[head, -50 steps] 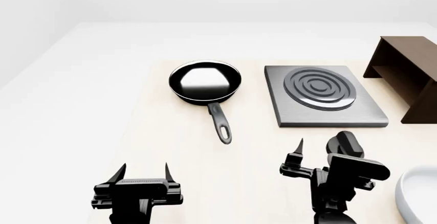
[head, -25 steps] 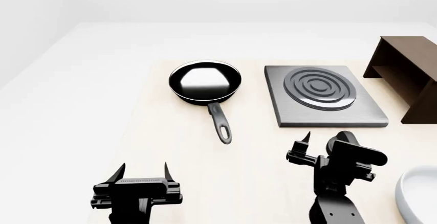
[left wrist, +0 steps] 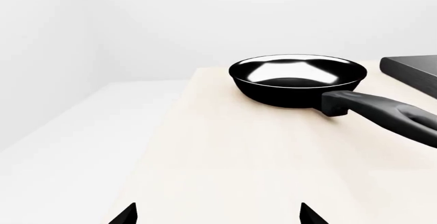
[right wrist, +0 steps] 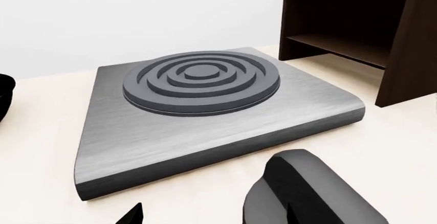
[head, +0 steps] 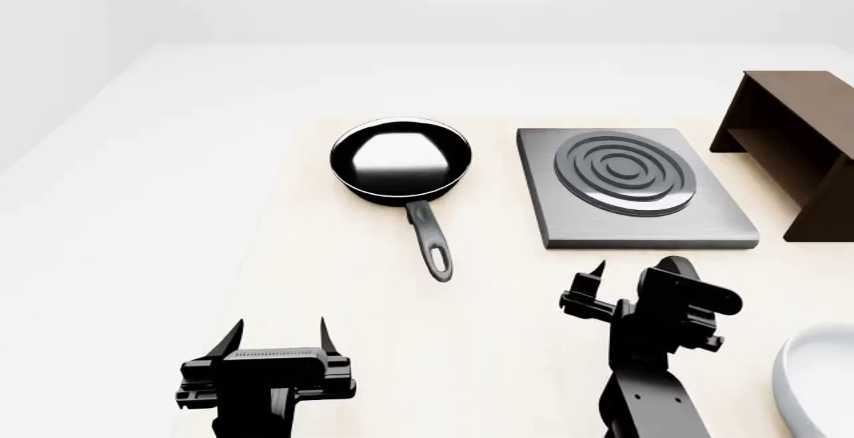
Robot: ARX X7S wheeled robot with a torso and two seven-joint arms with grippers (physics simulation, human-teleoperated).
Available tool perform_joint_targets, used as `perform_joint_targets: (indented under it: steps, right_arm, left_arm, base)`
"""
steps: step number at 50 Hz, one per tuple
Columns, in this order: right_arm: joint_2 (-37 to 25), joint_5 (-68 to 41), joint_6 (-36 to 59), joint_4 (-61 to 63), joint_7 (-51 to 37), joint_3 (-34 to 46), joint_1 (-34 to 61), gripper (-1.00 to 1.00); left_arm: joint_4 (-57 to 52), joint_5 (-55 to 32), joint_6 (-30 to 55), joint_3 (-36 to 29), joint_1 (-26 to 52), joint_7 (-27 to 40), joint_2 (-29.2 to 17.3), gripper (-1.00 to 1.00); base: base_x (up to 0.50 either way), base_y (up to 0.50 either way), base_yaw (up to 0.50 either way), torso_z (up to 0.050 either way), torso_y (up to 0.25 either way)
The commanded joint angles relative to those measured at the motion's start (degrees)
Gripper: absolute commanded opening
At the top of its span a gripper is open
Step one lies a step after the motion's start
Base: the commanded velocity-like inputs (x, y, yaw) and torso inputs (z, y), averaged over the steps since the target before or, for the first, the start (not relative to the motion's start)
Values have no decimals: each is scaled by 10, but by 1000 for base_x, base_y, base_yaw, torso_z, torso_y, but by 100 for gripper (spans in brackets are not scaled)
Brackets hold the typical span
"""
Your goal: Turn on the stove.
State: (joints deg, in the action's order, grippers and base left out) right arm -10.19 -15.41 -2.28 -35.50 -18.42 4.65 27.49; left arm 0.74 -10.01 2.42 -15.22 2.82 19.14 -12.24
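The stove [head: 634, 201] sits flat on the counter [head: 347, 288], toward the far right part. Its dark ring coils [head: 625, 172] face up. The small black knob [right wrist: 307, 193] is just in front of the stove's near edge, and it looks very close in the right wrist view.

The right hand [head: 641, 283] is near the knob, at the near right side of the counter. Its fingers are spread apart and hold nothing. One thin fingertip [head: 597, 271] points up; the knob sits right by the other side of the hand.

The left hand [head: 280, 336] is low at the near left edge of the counter. Its two pointed fingers are apart and hold nothing.

A black frying pan [head: 400, 161] sits beside the stove, toward the far middle of the counter. Its handle [head: 430, 241] points to the near edge. A dark brown shelf [head: 790, 148] stands at the far right corner. A white bowl [head: 814, 383] peeks in at the near right edge.
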Motion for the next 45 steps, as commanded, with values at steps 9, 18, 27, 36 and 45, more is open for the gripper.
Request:
perform_joint_targets:
  steps: [9, 18, 27, 36, 45]
  right_arm:
    - [18, 9, -81, -170, 26, -14, 61, 100]
    - [27, 16, -158, -329, 40, -14, 124, 100]
    - [32, 35, -186, -394, 35, -16, 154, 100]
    - [32, 51, -188, -393, 34, -33, 154, 100]
    - [34, 63, -187, -394, 32, -48, 154, 100]
  left_arm:
    - [5, -3, -12, 6, -1, -10, 5, 100]
    - [4, -5, -12, 4, -1, -8, 3, 100]
    - [8, -7, -15, 2, 1, -7, 2, 100]
    - [6, -8, -13, 0, 1, -3, 0, 100]
    - [6, -10, -14, -2, 1, -1, -1, 100]
  base:
    - [0, 0, 0, 0, 0]
    - [0, 0, 0, 0, 0]
    - [0, 0, 0, 0, 0]
    - [0, 0, 0, 0, 0]
    - [0, 0, 0, 0, 0]
